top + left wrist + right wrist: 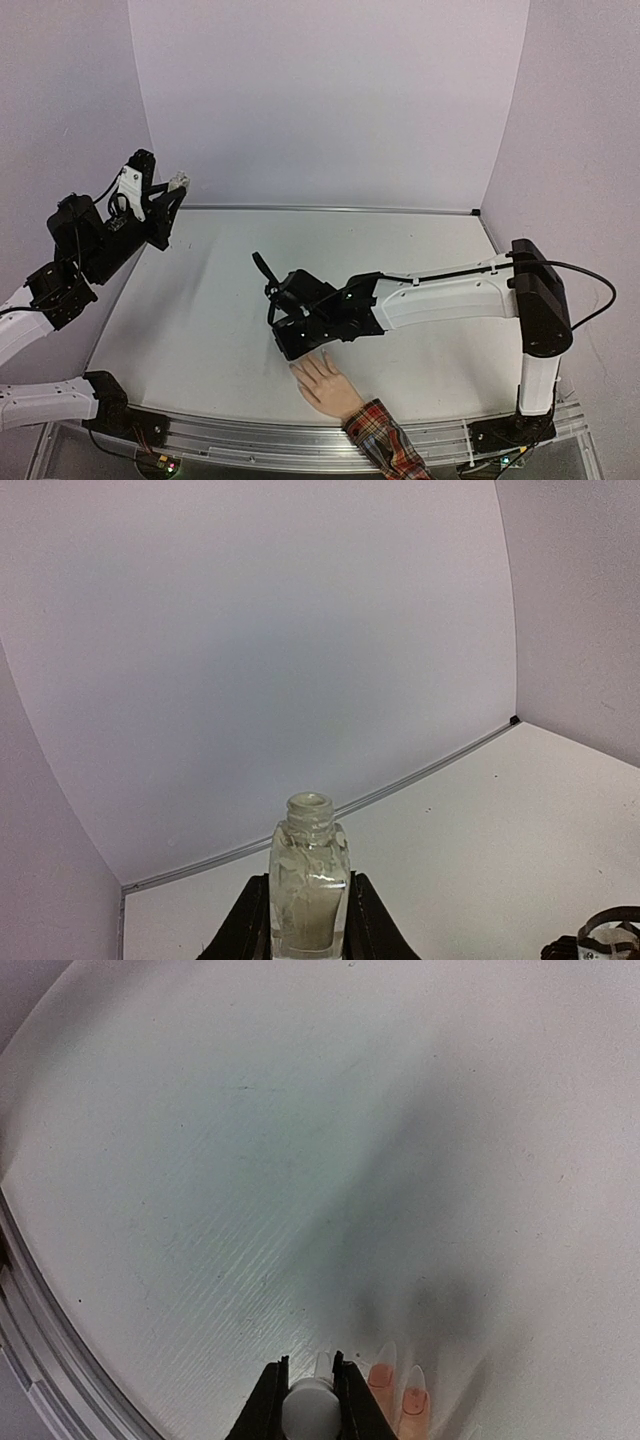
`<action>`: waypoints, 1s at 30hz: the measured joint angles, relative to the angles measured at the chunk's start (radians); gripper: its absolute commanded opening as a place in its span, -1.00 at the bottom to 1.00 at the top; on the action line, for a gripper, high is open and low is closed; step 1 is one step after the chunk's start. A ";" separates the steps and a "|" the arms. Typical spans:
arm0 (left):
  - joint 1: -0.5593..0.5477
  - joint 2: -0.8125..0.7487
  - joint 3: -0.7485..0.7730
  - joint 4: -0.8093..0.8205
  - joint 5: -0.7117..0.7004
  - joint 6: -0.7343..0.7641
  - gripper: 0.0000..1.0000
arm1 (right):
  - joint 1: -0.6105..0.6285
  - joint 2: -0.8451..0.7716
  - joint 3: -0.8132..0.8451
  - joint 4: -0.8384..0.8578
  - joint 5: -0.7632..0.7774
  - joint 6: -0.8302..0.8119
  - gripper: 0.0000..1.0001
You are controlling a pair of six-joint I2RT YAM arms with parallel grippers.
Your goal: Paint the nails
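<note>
Right gripper (310, 1402) was clenched on a small white cap (310, 1412), its two dark fingers (268, 1405) pressed against the cap's sides. Whatever hung below the cap was hidden in the wrist view. The cap sat just above the fingertips of the mannequin hand (326, 384), which lay palm down on the white table (200, 300) near its front edge, with a red plaid cuff (386, 441) at the wrist.

The nails (414, 1376) were long, pointed and pale, almost translucent at their tips, set on orange-pink fingers. Two showed plainly just to the right of the gripper, side by side. A third pale tip peeked out behind the cap, between the jaws. Whether any polish lay on them could not be told. From above, the right gripper (297, 342) hung directly over the fingertips, so the nails themselves were too small to see there.

Well apart at the table's far left corner, the left gripper (310, 938) was closed on an uncapped glass bottle (310, 880), held upright by its lower body. The bottle's threaded neck stood open, and pale, cloudy liquid filled and streaked its inside. The top view showed the same left gripper (170, 200) raised above the table with the bottle (178, 182) at its tip. Any lettering on the bottle could not be made out.
</note>
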 measured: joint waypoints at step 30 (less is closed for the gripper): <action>0.000 0.000 0.000 0.001 0.019 -0.001 -1.00 | 0.000 0.067 0.008 -0.005 -0.022 -0.008 -1.00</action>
